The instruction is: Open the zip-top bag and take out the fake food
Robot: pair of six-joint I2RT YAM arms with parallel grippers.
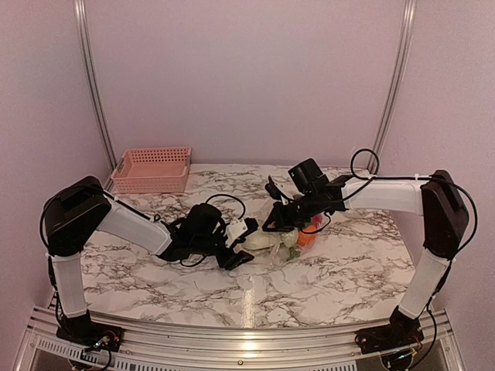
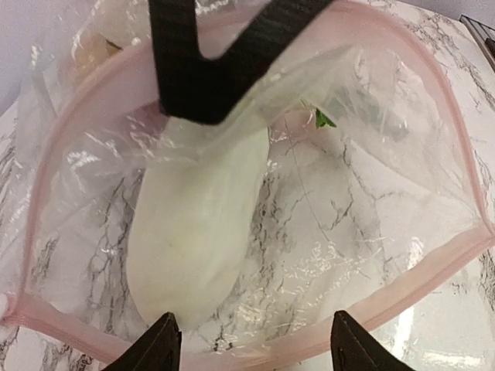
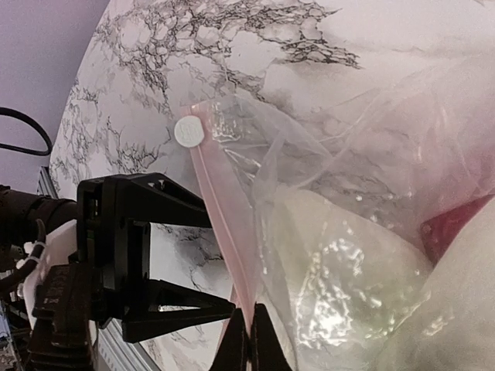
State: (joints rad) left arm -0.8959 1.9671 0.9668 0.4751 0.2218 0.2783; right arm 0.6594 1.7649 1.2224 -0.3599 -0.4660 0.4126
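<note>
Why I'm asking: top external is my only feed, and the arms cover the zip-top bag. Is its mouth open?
Observer: Yes. In the left wrist view, the pink zip strip of the zip-top bag forms a wide open loop.
Operator: What is holding it open?
Observer: The right wrist view shows the right jaws closed on that strip.
Operator: And the left jaws?
Observer: They are spread apart at the near rim, gripping nothing. They face a pale whitish-green piece of fake food inside the bag.
</note>
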